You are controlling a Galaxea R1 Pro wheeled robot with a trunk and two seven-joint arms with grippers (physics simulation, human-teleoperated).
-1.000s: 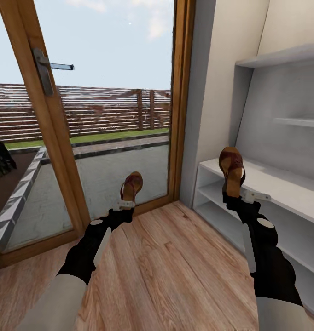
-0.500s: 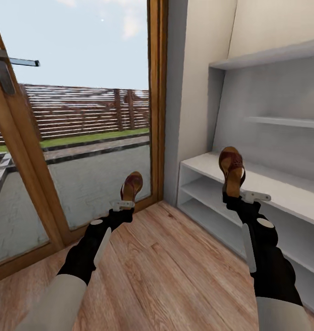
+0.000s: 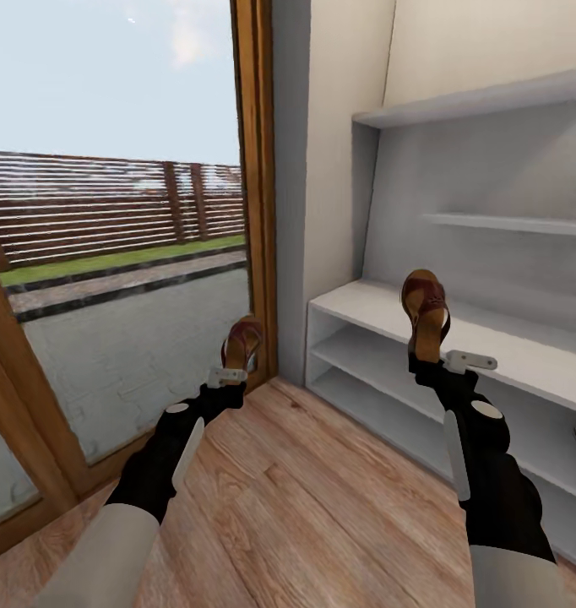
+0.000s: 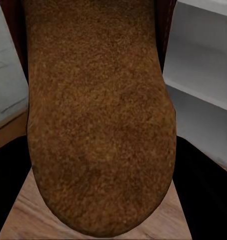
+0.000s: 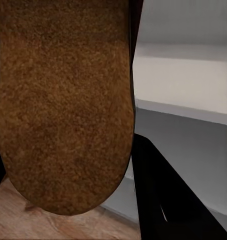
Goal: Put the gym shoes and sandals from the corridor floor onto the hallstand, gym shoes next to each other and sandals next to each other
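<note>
Swinging right, the camera centres the hallstand (image 3: 491, 333); left gripper (image 3: 230, 371) and right gripper (image 3: 432, 359) each grasp a sandal (image 3: 242, 339), (image 3: 426, 308) heel-down, ready for side-by-side placement on its bench top

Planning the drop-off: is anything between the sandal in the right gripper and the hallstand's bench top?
Nothing visible. The right gripper holds its sandal upright before the hallstand, whose bench top near it looks bare. The left gripper holds the other sandal.

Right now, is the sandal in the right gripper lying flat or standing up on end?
Standing on end. The sandal rises from the right gripper, toe up, above the hallstand bench top, not resting on it.
</note>
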